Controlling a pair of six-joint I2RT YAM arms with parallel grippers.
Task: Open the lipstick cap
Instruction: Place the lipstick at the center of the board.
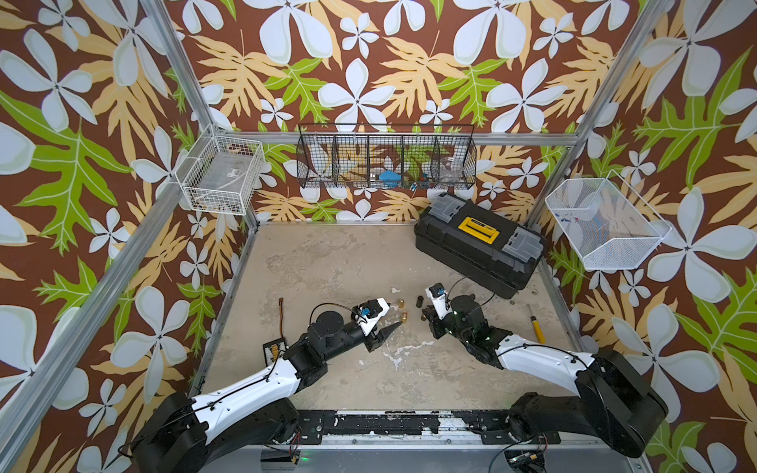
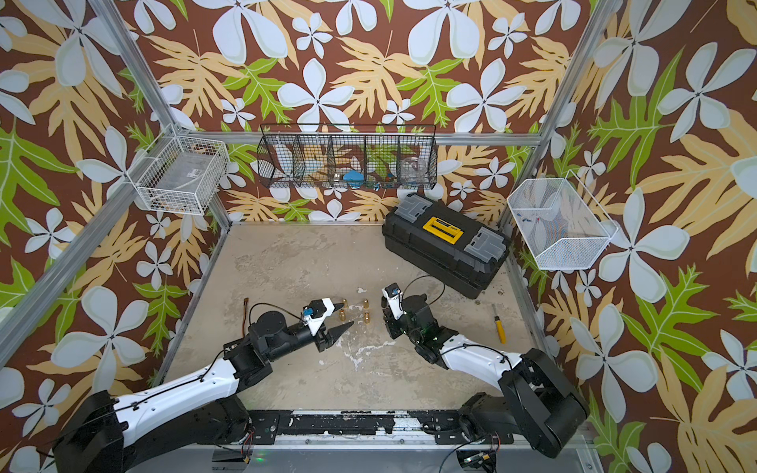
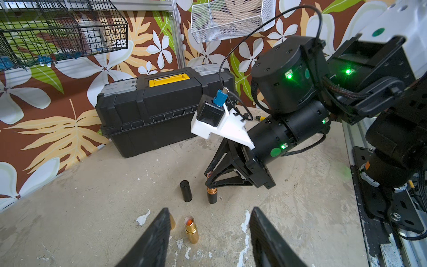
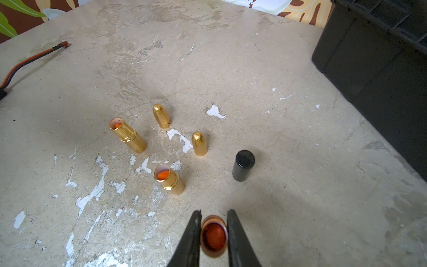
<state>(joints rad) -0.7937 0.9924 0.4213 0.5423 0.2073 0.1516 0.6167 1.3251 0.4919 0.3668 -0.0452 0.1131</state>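
Here the lipstick point(image 4: 213, 235) stands clamped between right fingers point(image 4: 189, 241) (cap point(image 4: 243, 165) nearby).

The cap point(image 4: 243, 165) stands beside the lipstick tube point(image 4: 213, 235), toolbox point(image 4: 369, 57) behind.

Right wrist view: black lipstick tube with copper collar point(image 4: 213, 238) shows only its open mouth between the right pincer point(image 4: 214, 213) fingers; body concealed. Black plastic toolbox point(image 4: 369, 69) cut off at the picture's edge.

Left wrist view: one gold lipstick cap point(image 3: 172, 223) mostly hidden behind a left pincer point(image 3: 209, 208) finger.

Both top views: contents of the black wire basket point(image 1: 469, 164) too small to identify.
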